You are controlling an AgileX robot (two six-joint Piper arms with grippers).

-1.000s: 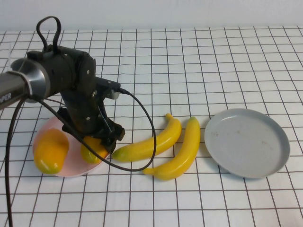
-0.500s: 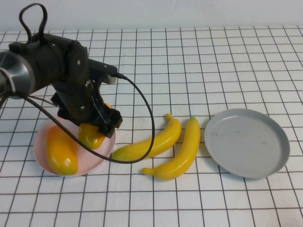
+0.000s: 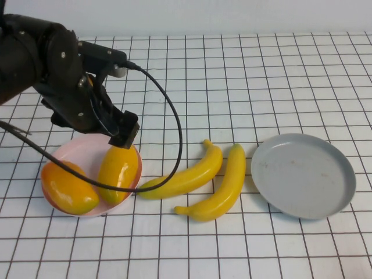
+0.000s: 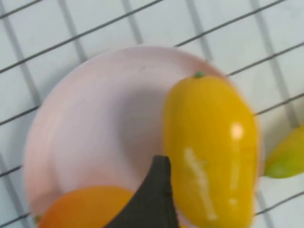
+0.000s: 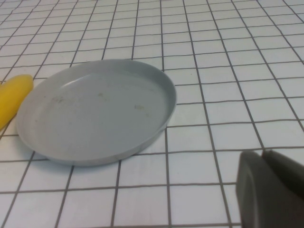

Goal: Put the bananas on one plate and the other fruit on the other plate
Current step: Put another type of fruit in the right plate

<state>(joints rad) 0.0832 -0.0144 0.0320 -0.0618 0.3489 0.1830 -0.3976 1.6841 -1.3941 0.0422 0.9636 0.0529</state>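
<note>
Nearest the camera in the high view, two bananas on the gridded tablecloth: the right banana curved, its lower tip toward the front, and just beside it the left banana, angled so its green lower end reaches the rim of the pink plate. Touching or only close along their upper halves: cannot tell.

To the left, the pale pink plate with both mango-like fruits inside: the orange mango lying across the front-left part, the yellow mango on the right side, upright-ish against the rim. In the left wrist view, same plate, the yellow mango with a small green stem nub, the orange one at the edge, and a banana tip just beyond the rim.

To the right, the grey plate, bare, well apart from the pink one, close beside the right banana; in the right wrist view, a banana end at its side.

Farther back, the left gripper above the pink plate, over the yellow mango, holding nothing; one dark finger visible, spread probably open, though not clearly shown. Right gripper low beside the grey plate, only a dark edge seen; opening impossible to judge.
</note>
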